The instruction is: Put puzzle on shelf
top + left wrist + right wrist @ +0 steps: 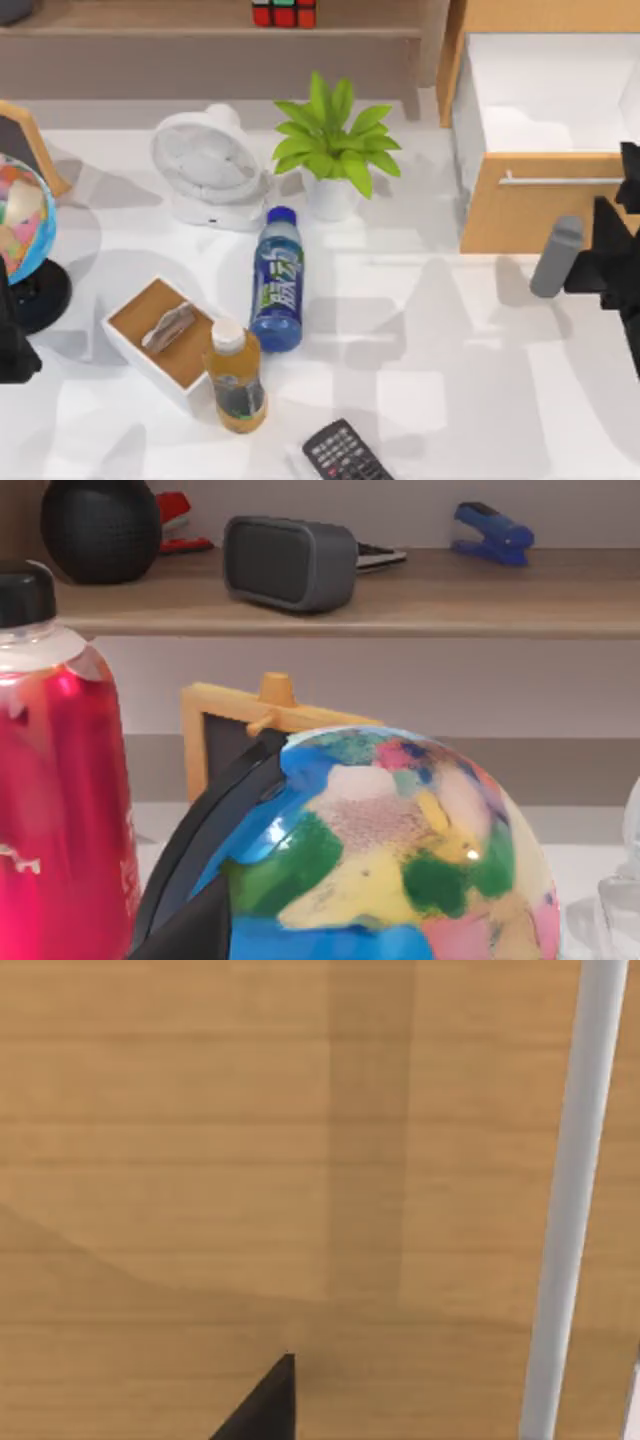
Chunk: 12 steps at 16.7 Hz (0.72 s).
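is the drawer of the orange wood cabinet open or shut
Open. In the top view the orange-wood cabinet's drawer is pulled out toward the table's front, its white inside exposed behind the front panel with the metal bar handle.

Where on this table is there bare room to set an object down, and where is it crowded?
Bare patches: the table between the blue bottle, the remote and the grey cylinder; also the shelf board left of the puzzle. Crowded: the left-centre, where fan, plant, tray, orange bottle and globe sit close together.
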Tool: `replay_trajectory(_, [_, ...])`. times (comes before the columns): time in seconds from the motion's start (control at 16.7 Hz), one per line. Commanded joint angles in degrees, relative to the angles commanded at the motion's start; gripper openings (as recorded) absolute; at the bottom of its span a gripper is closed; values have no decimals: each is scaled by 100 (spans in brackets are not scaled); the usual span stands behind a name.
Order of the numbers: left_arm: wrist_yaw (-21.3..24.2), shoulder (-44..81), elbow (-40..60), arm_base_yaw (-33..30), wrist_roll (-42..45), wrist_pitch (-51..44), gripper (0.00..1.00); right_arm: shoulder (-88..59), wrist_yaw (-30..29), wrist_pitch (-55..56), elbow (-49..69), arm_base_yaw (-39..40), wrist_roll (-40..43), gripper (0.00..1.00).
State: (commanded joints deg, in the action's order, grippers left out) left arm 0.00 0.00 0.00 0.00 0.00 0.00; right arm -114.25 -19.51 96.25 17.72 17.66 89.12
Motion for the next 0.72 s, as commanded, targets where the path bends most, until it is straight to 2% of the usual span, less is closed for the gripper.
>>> replay_trajectory(0.48, [0, 0, 0, 0, 0, 0, 100, 0, 0, 0, 0, 0, 0, 2])
replay_trajectory(0.72, [0, 0, 0, 0, 0, 0, 100, 0, 0, 0, 0, 0, 0, 0])
